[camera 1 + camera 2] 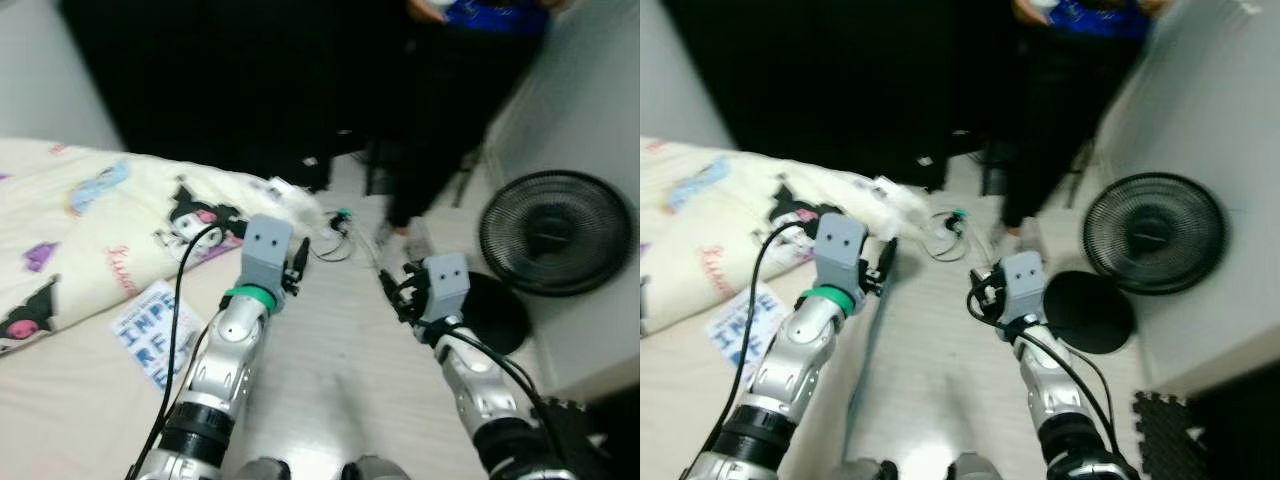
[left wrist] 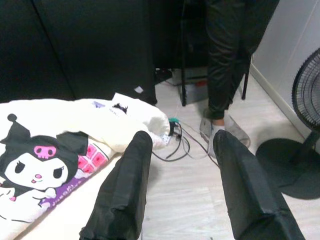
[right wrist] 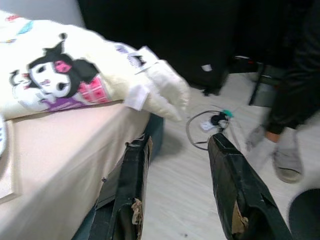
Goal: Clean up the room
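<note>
A cream blanket printed with black-and-pink cartoon figures (image 1: 120, 215) lies bunched on the bed (image 1: 70, 400), its long axis running across toward the bed's edge, where one corner hangs over. A blue-and-white printed booklet (image 1: 152, 332) lies flat just beside it. On the pale wood floor (image 1: 330, 350) a tangle of cables (image 1: 335, 235) sits near a person's slippered feet (image 2: 220, 131) and a black round fan (image 1: 556, 232). The left hand (image 2: 182, 185) and right hand (image 3: 177, 192) both hover wide open, holding nothing.
</note>
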You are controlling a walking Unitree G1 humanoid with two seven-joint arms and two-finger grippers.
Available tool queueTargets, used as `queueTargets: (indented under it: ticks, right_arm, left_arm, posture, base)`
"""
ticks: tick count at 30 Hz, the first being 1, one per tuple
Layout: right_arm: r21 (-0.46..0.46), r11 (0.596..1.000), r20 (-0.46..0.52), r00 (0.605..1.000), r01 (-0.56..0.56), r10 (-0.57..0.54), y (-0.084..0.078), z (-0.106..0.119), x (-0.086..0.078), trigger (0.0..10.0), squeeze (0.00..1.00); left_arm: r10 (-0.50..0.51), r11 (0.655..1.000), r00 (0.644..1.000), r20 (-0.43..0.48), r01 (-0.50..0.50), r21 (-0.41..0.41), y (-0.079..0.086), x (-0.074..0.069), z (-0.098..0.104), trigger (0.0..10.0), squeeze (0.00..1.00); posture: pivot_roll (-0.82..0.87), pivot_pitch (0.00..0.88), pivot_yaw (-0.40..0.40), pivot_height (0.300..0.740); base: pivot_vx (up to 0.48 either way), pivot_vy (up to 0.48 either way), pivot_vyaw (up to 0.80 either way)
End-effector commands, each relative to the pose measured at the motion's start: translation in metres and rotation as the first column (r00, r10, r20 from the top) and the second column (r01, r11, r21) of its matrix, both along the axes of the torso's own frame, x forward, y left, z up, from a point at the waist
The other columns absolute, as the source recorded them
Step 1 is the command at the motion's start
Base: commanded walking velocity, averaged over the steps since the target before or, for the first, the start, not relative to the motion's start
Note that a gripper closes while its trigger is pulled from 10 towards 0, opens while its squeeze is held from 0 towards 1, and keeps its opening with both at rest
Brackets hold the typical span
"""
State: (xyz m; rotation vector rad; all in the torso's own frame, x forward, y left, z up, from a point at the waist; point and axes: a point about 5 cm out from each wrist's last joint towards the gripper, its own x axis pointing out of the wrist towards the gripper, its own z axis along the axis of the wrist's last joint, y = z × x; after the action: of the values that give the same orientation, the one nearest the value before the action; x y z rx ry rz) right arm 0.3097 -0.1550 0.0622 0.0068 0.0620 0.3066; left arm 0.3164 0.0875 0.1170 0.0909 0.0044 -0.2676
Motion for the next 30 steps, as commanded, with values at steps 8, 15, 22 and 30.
queueTargets:
  ticks: [8, 15, 22, 30]
  right_arm:
    - [0.029, 0.999, -0.024, 0.999, 0.022, -0.022, -0.0057, -0.0073, -0.0059, 10.0, 0.00]
    - [0.032, 0.999, -0.024, 1.000, 0.015, -0.014, -0.0036, -0.0078, -0.0066, 10.0, 0.00]
    - [0.035, 0.999, -0.020, 1.000, 0.002, -0.001, -0.0016, -0.0073, -0.0071, 10.0, 0.00]
    - [0.006, 1.000, -0.019, 1.000, -0.021, 0.021, 0.0016, -0.0074, -0.0072, 10.0, 0.00]
  left_arm:
    - [-0.032, 0.999, 0.999, -0.017, 0.032, 0.007, -0.0052, -0.0019, -0.0040, 10.0, 0.00]
    - [-0.035, 0.999, 0.999, -0.013, 0.035, 0.000, -0.0058, -0.0017, -0.0035, 10.0, 0.00]
    - [-0.037, 0.999, 0.999, -0.012, 0.037, -0.002, -0.0064, -0.0017, -0.0031, 10.0, 0.00]
    - [-0.035, 0.999, 0.999, -0.017, 0.035, -0.009, -0.0070, -0.0029, -0.0039, 10.0, 0.00]
  posture:
    - [-0.06, 0.000, 0.008, 0.735]
    - [-0.06, 0.000, 0.009, 0.735]
    - [-0.06, 0.000, 0.009, 0.735]
    - [-0.06, 0.000, 0.003, 0.735]
  base:
    - [0.000, 0.000, 0.00]
    - [0.000, 0.000, 0.00]
    - [0.000, 0.000, 0.00]
    - [-0.353, 0.000, 0.00]
